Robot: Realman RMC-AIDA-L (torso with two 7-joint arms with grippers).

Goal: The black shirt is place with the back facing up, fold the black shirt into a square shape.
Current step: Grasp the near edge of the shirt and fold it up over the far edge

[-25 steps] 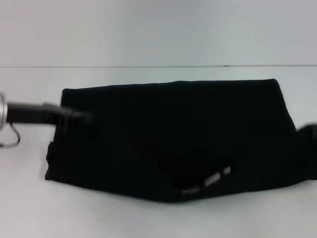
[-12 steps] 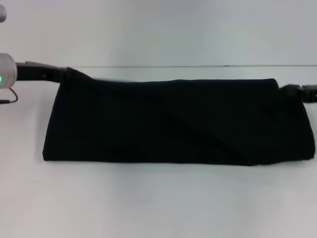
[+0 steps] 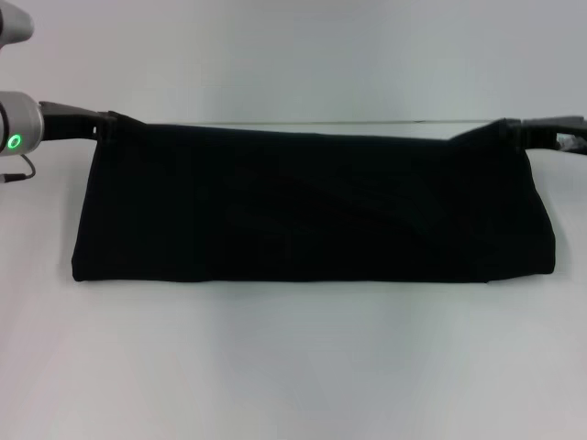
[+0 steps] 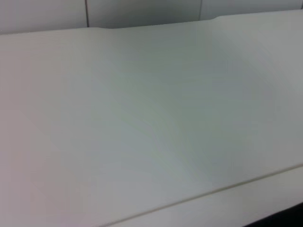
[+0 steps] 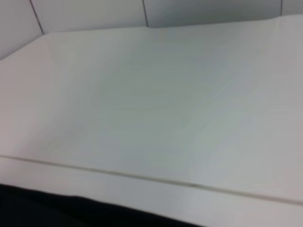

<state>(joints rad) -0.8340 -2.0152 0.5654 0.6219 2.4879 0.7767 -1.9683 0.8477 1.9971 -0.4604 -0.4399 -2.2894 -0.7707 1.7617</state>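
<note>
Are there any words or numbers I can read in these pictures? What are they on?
None can be read.
The black shirt, held up at its top corners by the left tool and the right tool, shows only plain black cloth.
The white table bears no writing either.

no readable text, label or number shows anywhere. the black shirt (image 3: pixel 312 211) shows only plain cloth.
</note>
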